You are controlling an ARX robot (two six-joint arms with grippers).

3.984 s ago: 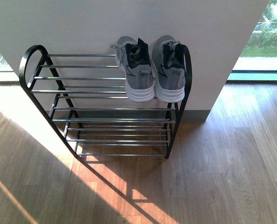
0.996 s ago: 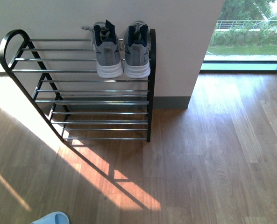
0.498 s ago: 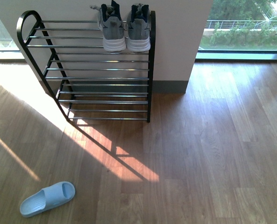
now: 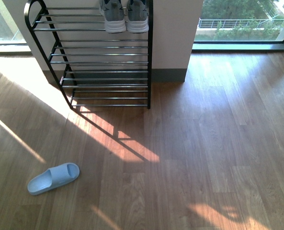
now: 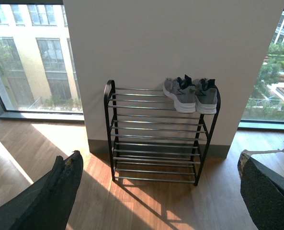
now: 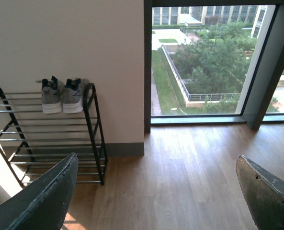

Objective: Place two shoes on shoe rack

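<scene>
While both jaws gape, the sneakers (image 5: pixel 182 95) sit well beyond them.

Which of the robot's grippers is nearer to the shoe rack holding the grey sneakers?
Left, probably. The shoe rack stands left of centre in the front view, squarely between the left gripper's open fingers; for the right gripper it sits off to one side.

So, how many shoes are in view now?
3. Two grey sneakers sit side by side at the right end of the shoe rack's top tier; one pale blue slide sandal lies on the floor. Others may be out of view.
</scene>
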